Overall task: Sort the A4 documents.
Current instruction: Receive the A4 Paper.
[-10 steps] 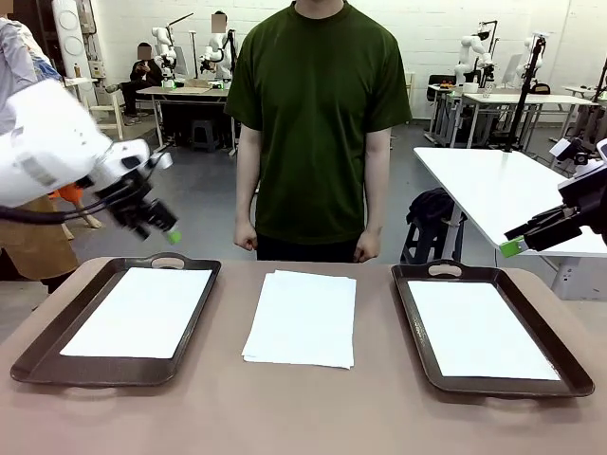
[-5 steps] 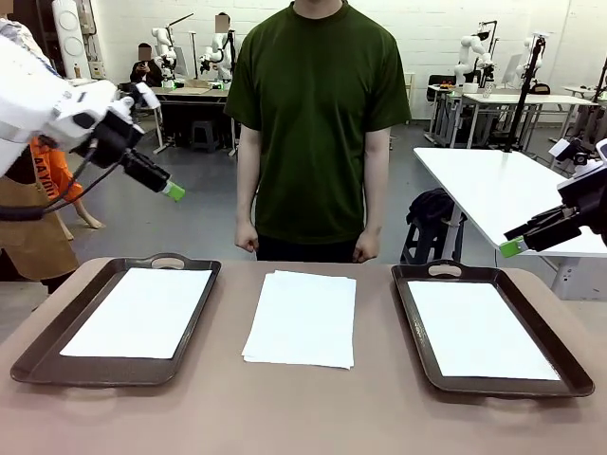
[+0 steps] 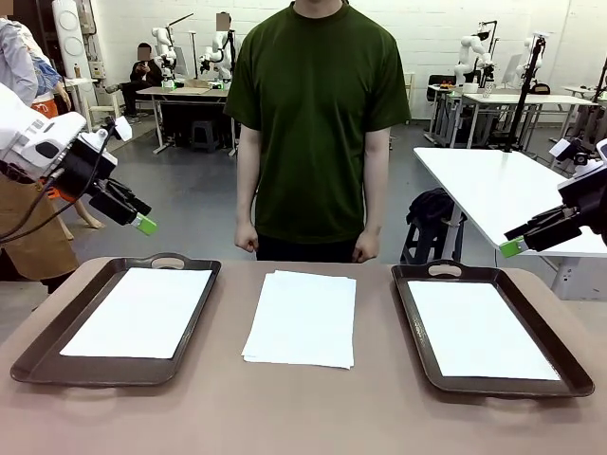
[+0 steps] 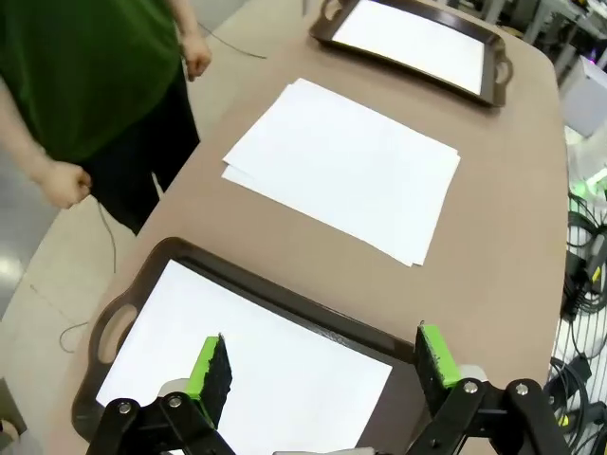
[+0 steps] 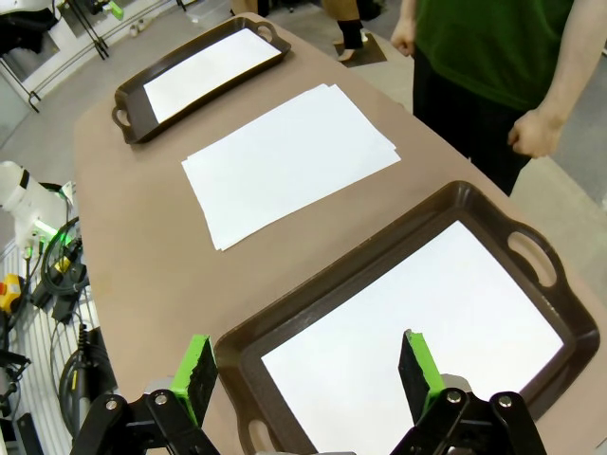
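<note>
My left pincer (image 3: pixel 144 225) and right pincer (image 3: pixel 512 247) hang open and empty above the bench's (image 3: pixel 303 417) far left and far right corners; paper stack (image 3: pixel 302 318) lies mid-bench, with one sheet (image 3: pixel 140 311) in the left tray (image 3: pixel 43 346) and another sheet (image 3: pixel 479 329) in the right tray (image 3: pixel 417 327).

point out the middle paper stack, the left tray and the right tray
middle paper stack (image 3: pixel 302 318), front view, centre of top sheet
left tray (image 3: pixel 95 372), front view, near rim
right tray (image 3: pixel 503 388), front view, near rim
</note>
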You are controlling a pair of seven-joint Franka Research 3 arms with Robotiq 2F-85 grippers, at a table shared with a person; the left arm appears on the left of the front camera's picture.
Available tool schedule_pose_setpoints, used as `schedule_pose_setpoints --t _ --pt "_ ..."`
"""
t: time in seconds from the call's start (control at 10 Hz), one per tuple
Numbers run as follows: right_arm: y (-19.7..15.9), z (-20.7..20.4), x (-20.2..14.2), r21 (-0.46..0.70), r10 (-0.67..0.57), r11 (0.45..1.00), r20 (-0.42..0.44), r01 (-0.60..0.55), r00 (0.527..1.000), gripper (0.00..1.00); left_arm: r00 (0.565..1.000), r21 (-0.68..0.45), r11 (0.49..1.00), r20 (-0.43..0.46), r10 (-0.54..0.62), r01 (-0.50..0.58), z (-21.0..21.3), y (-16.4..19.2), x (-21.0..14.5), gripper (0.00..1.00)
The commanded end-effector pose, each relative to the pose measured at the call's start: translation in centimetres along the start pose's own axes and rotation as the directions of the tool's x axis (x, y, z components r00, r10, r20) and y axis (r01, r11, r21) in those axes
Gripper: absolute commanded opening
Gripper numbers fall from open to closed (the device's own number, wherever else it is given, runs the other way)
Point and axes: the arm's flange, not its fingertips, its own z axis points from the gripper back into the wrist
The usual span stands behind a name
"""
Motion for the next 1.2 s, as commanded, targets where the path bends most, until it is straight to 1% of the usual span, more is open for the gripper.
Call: schedule_pose_setpoints --t 0.0,0.2,0.3,0.6,0.7,0.8,1.1 --pt "-0.01 -0.14 -0.06 -0.01 0.005 1.0 0.0 -0.005 1.0 1.0 0.985 0.095 0.981 0.053 0.165 -0.169 0.04 -0.52 -0.13 1.0" --pt "-0.01 -0.14 -0.06 -0.01 0.005 1.0 0.0 -0.005 1.0 1.0 0.963 0.095 0.96 0.083 0.258 -0.265 -0.11 -0.23 -0.5 1.0" --pt "-0.01 -0.14 -0.06 -0.01 0.005 1.0 0.0 -0.005 1.0 1.0 0.955 0.081 0.953 0.086 0.284 -0.291 0.02 -0.19 -0.68 1.0" --pt "-0.01 -0.14 -0.06 -0.01 0.005 1.0 0.0 -0.005 1.0 1.0 0.957 0.032 0.958 0.079 0.281 -0.284 0.08 0.1 -0.87 1.0" --pt "-0.01 -0.14 -0.06 -0.01 0.005 1.0 0.0 -0.005 1.0 1.0 0.955 -0.019 0.958 0.078 0.288 -0.287 0.08 0.33 -0.73 1.0" --pt "-0.01 -0.14 -0.06 -0.01 0.005 1.0 0.0 -0.005 1.0 1.0 0.96 0.064 0.959 0.061 0.273 -0.277 -0.02 0.29 -0.94 1.0" --pt "-0.01 -0.14 -0.06 -0.01 0.005 1.0 0.0 -0.005 1.0 1.0 0.96 0.064 0.959 0.061 0.273 -0.277 -0.02 0.29 -0.94 1.0"
